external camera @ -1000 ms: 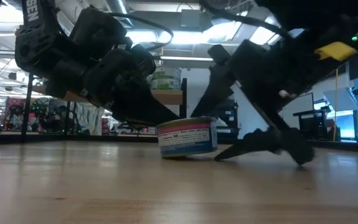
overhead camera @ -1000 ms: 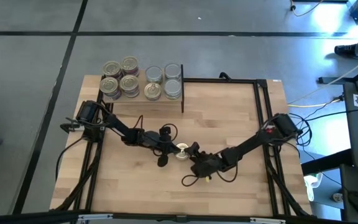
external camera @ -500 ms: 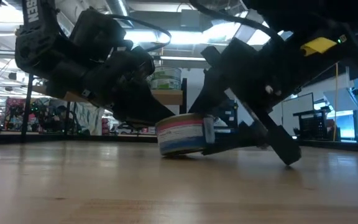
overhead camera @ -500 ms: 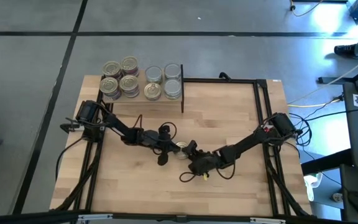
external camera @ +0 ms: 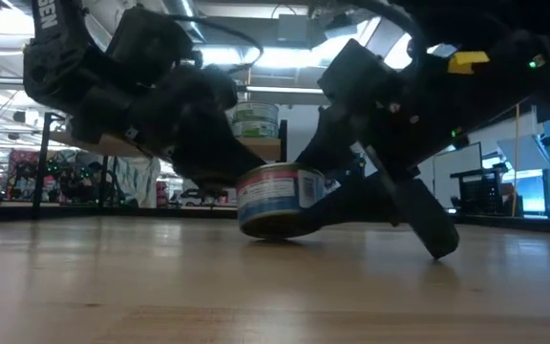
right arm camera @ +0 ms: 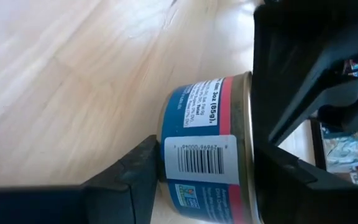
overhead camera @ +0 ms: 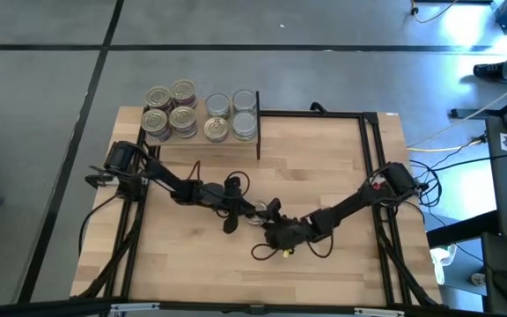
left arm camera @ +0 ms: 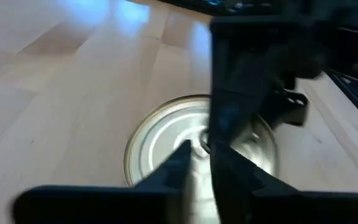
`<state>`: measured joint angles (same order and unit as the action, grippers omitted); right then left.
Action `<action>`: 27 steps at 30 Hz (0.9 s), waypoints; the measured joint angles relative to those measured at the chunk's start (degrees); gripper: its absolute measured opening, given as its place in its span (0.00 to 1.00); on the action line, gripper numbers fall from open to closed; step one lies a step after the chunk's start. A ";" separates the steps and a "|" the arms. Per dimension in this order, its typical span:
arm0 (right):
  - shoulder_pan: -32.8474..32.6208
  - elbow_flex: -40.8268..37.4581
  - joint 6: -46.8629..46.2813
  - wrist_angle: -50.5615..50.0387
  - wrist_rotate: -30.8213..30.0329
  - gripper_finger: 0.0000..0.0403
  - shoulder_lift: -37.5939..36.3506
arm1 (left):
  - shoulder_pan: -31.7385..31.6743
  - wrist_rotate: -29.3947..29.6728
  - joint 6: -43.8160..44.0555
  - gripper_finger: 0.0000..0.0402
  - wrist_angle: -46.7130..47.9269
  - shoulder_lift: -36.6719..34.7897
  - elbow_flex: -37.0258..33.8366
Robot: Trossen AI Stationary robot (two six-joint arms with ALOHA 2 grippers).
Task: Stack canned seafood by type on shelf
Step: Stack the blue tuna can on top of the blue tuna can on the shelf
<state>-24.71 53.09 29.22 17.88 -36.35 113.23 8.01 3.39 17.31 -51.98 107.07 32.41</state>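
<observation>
Tin (external camera: pixel 277 199) tilted mid-bench between both tools: right tool (right arm camera: pixel 194 163) clamped on its sides, left tool (external camera: pixel 220 174) nearly together touching its lid; shelf (overhead camera: pixel 233 141) toward 11 o'clock.

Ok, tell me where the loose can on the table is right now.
In the high view the can sits mid-table, nearer the front edge, between the left gripper and right gripper, well apart from the cans stacked on the shelf.
</observation>
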 joint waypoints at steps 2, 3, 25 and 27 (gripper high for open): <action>-0.58 -0.09 -1.10 -0.49 -0.36 0.50 -0.83 | 0.12 -0.42 -2.30 0.20 1.17 -1.59 -0.05; -1.09 -0.13 -2.14 -1.37 -0.96 0.50 -1.46 | 0.16 -0.84 -3.62 0.24 2.14 -2.73 -0.08; -0.21 -0.28 -26.15 -5.39 5.47 0.50 -10.34 | 3.98 2.07 -27.01 0.67 11.21 -12.26 0.17; 0.14 -0.25 -26.22 -3.39 5.57 0.50 -10.36 | 3.98 2.43 -28.26 0.67 11.23 -12.26 0.17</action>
<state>-24.57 52.84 3.00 14.49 -30.78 102.87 11.99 5.81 -10.95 -40.75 94.80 32.58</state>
